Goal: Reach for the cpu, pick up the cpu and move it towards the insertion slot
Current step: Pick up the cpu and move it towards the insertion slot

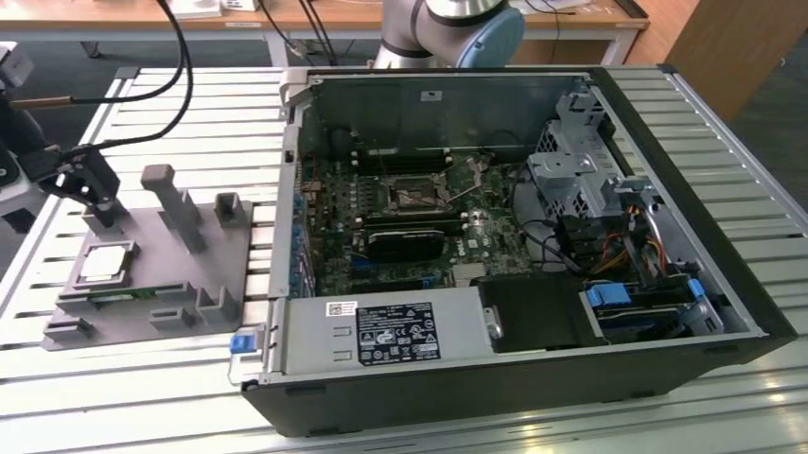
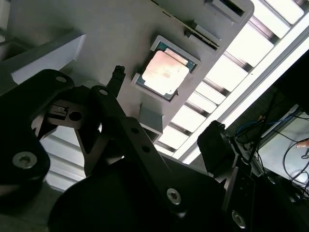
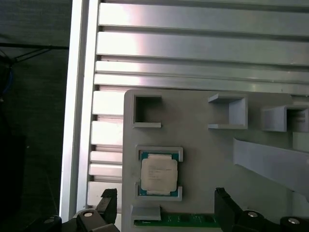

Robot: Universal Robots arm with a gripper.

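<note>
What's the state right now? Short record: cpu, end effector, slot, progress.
cpu: seated in a recess of the grey fixture, at the exterior view's left, silvery top up
end effector: open, above the fixture, fingers clear of the cpu
insertion slot: on the motherboard inside the open computer case, dark centre showing
memory stick: green, lying in the fixture beside the cpu
progress: cpu not yet picked up

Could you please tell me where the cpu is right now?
The cpu sits in a pocket of the grey holder at the exterior view's left, outside the computer case, next to the memory stick.
</note>
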